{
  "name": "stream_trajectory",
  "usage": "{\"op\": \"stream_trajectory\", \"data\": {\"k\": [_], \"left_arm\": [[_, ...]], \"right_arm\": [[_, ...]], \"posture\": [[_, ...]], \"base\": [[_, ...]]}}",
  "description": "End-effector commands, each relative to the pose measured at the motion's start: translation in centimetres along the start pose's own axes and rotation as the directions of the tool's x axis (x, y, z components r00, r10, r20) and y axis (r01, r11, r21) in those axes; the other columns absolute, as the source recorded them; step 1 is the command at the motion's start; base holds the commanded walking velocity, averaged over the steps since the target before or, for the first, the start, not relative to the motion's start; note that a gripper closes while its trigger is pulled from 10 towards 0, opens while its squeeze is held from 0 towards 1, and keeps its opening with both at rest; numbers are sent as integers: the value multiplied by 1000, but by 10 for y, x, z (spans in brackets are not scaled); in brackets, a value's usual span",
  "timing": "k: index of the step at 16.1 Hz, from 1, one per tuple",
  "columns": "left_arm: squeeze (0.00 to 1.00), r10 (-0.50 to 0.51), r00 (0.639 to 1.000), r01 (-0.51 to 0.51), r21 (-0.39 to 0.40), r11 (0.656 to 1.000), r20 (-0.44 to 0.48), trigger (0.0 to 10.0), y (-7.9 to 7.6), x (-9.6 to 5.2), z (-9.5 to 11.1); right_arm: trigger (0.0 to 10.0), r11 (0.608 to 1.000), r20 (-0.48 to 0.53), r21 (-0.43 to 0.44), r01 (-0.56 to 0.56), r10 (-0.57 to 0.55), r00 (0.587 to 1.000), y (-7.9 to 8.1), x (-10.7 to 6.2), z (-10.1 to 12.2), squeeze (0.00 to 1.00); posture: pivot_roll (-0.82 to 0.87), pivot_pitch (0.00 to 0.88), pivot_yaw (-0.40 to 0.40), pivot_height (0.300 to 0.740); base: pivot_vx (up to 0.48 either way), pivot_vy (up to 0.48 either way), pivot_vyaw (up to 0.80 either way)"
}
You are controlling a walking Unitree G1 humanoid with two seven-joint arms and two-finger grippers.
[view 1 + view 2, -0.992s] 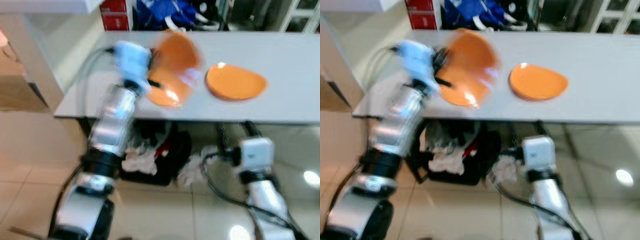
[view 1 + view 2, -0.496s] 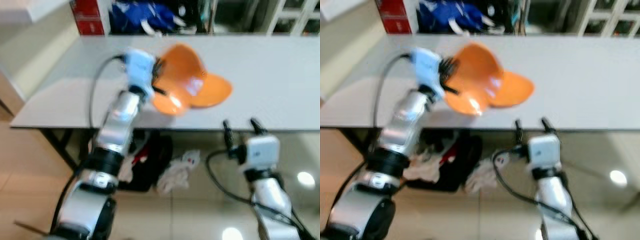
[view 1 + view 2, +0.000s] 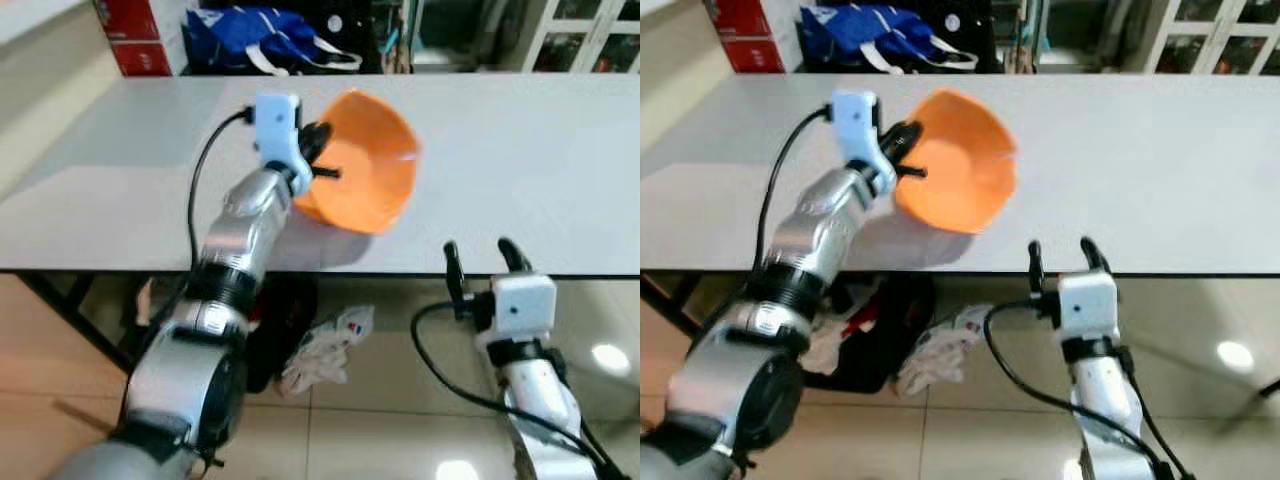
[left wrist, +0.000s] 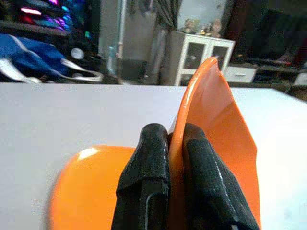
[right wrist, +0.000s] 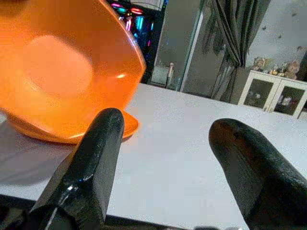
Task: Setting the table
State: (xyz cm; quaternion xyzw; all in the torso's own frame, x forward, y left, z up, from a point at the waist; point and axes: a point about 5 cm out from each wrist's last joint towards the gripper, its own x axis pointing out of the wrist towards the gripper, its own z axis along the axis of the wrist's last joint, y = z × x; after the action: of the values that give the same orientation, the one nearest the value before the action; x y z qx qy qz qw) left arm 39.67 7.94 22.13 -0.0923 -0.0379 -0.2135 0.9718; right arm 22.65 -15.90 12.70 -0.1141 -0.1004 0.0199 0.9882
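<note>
Left eye view: grey table (image 3: 560, 150) runs across the frame; L arm reaches up over its near edge, left gripper (image 3: 316, 158) clamped on the rim of an orange bowl (image 3: 365, 175), bowl tipped steeply on edge, open side facing back toward the camera, held above the tabletop near the front edge. Shadow under it on the table. Right gripper (image 3: 481, 262) sits below and in front of the table edge, fingers spread, holding nothing. Behind the table: blue bag (image 3: 255, 35) w/ white straps, red box (image 3: 135, 40) at far left. Under the table on the tiled floor: black bag (image 3: 285, 320) and a crumpled white cloth (image 3: 325, 345). Right eye view: same layout; bowl tilted, L fingers pinching its rim, R gripper low by the table edge, apart from the bowl. White cabinet (image 3: 1200, 35) w/ glass doors at back right. Left wrist view: two black fingers (image 4: 146, 187) squeezed together on the thin orange rim, one each side of the bowl wall; wall rises edge-on past the fingertips. A second orange piece, an orange plate (image 4: 86, 191), lies flat on the table below and beside the fingers; cannot tell if the bowl touches it. Right wrist view: R fingers (image 5: 96, 163) wide apart, nothing between them; beyond them the bowl's inner face, tilted, w/ the plate's rim flat on the table just under it. Dark room, curtain (image 5: 230, 43) and cabinet in background.
</note>
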Motion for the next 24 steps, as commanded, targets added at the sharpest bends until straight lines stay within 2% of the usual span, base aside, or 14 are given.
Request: {"op": "stream_trajectory", "data": {"k": [1, 3, 6, 7, 9, 10, 11, 14, 17, 20, 22, 24], "left_arm": [[0, 24, 999, -24, -21, 999, 37, 0, 9, 0, 11], [0, -25, 1000, 26, -74, 997, 15, 0, -4, 8, 11], [0, 0, 1000, -1, -175, 984, -9, 0, -4, 15, 11], [0, 6, 1000, -7, -182, 983, -8, 0, -3, 16, 12], [0, 11, 1000, -13, -134, 991, -12, 0, -5, 17, 11], [0, 5, 1000, -9, -134, 991, -24, 0, -7, 18, 7], [0, 15, 999, -21, -154, 988, -45, 0, -6, 17, 2], [0, 47, 995, -63, -184, 981, -92, 0, -1, 14, -11], [0, 40, 996, -54, -174, 983, -83, 0, -4, 16, -10], [0, -17, 999, 10, -131, 991, -50, 0, -15, 20, -3], [0, -93, 995, 91, -56, 994, -34, 0, -32, 25, 3], [0, -139, 990, 139, -12, 990, -37, 0, -43, 28, 5]], "right_arm": [[10000, 1000, 11, 11, -21, 21, 1000, 6, 0, 3, 0], [10000, 1000, 10, 13, -22, 22, 1000, 7, -1, 3, 0], [10000, 1000, 6, 13, -21, 21, 1000, 7, -1, 2, 0], [10000, 1000, 6, 13, -20, 20, 1000, 7, -2, 2, 0], [10000, 1000, 6, 14, -17, 17, 1000, 7, -2, 3, 0], [10000, 999, 2, 42, -11, 11, 1000, 6, -4, 3, 0], [10000, 992, -9, 121, -47, 48, 999, 7, -9, 3, 0], [10000, 963, -64, 235, -131, 150, 987, 12, -22, -2, 0], [10000, 964, -76, 224, -141, 162, 984, 10, -23, -4, 0], [10000, 964, -85, 219, -149, 171, 982, 9, -24, -4, 0], [10000, 962, -89, 224, -156, 179, 980, 13, -26, -5, 0], [10000, 960, -91, 228, -166, 190, 977, 17, -27, -4, 0]], "posture": [[-75, 0, 54, 740], [-80, 0, 61, 740], [-83, 0, 62, 740], [-89, 0, 62, 740], [-94, 0, 64, 740], [-95, 0, 65, 740], [-95, 0, 65, 740], [-97, 0, 63, 740], [-98, 0, 61, 740], [-102, 0, 63, 740], [-102, 0, 62, 740], [-100, 0, 63, 740]], "base": [[0, 0, 0], [0, 0, 0], [0, 0, 0], [0, 0, 0], [0, 0, 0], [0, 0, 0], [375, 296, 0], [377, 296, 0], [379, 292, 0], [381, 292, 0], [456, 0, 0], [463, 0, 0]]}}
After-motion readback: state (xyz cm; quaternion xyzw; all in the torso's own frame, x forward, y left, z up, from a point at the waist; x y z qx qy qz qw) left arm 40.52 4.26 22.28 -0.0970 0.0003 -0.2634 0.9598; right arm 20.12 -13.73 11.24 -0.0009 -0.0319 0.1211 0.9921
